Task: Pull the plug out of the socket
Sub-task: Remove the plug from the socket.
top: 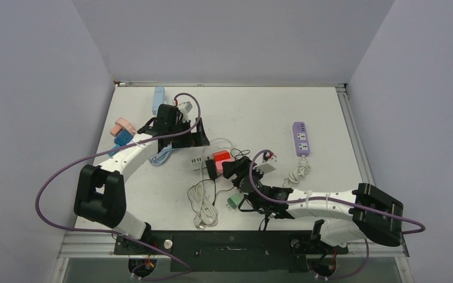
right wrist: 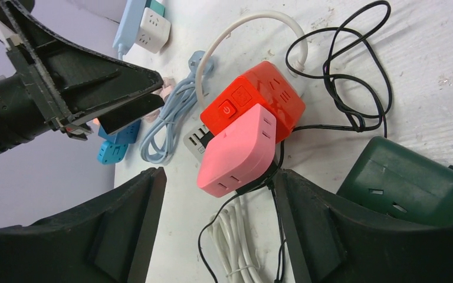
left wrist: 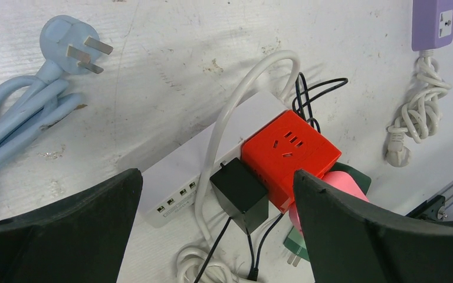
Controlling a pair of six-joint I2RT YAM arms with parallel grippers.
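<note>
- Right wrist view: the pink plug (right wrist: 236, 150) is seated against one face of the red cube socket (right wrist: 259, 97). Its long axis slants from the socket at upper right down to its free end at lower left, with slotted faces turned down and to the right
- Plug and socket lie together on the white worktop (top: 259, 112), near its middle, and the socket's power button faces this camera
- A black cord (right wrist: 342, 76) loops just beside the socket
- The right arm (top: 324, 200) runs low from its base at the near right edge, leftward across the worktop, with its wrist aimed at the plug
- The right claw (right wrist: 219, 174) is partly open and grips nothing. Its fingers (right wrist: 112, 236) straddle the plug's free end, with a clear gap on the left side, while the right finger is at the plug's corner, touching or not I cannot tell
- A dark green block (right wrist: 407, 183) lies just right of that finger
- The left arm (top: 124, 159) goes up the left side and bends in toward the middle
- The left claw (left wrist: 217, 174) is spread wide and empty, poised over the cluster. In the left wrist view the red socket and a black adapter (left wrist: 240, 194) just beside it show between its fingers
</note>
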